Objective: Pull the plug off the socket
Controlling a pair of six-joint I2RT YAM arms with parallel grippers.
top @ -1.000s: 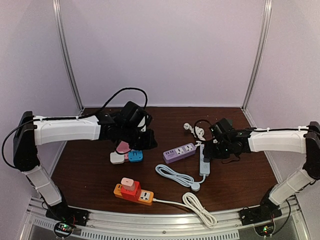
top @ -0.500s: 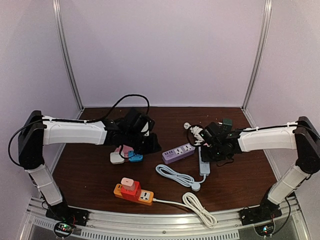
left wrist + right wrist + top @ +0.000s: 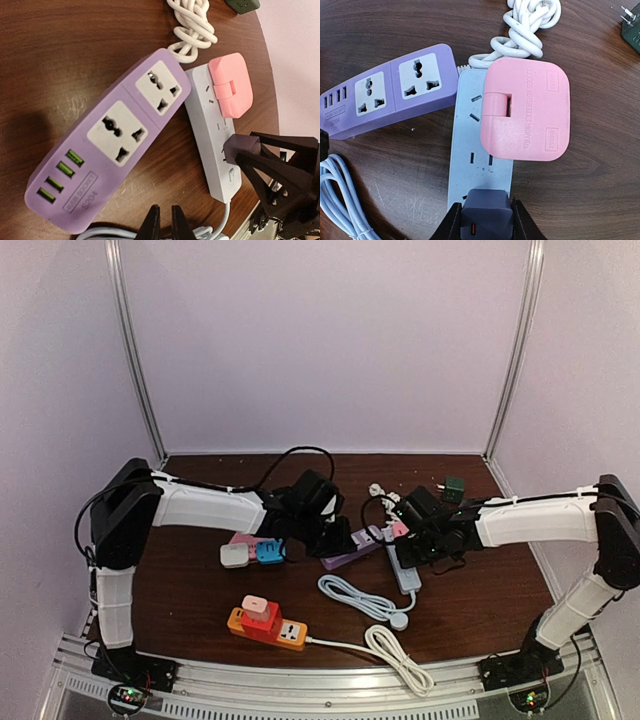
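A dark blue plug (image 3: 486, 214) sits in the near-end socket of the white power strip (image 3: 470, 160). My right gripper (image 3: 484, 220) is shut on the plug, one finger on each side. A pink folding plug (image 3: 525, 110) is plugged into the strip's far end. In the top view the right gripper (image 3: 424, 536) is over the white strip (image 3: 405, 575). My left gripper (image 3: 166, 220) is shut and holds nothing. It hovers over the wood just off the purple strip (image 3: 110, 145), and the dark plug (image 3: 240, 148) shows to its right.
A purple strip (image 3: 350, 548) lies slantwise beside the white one. A green adapter (image 3: 455, 486) sits behind. White and blue adapters (image 3: 250, 552) are at centre left. An orange strip (image 3: 265, 623) with a red and pink plug lies in front. White cables (image 3: 365, 597) loop near the front.
The right gripper has narrowed onto the dark plug. The left arm has swung right from the small adapters to the purple strip. The white strip has shifted a little.
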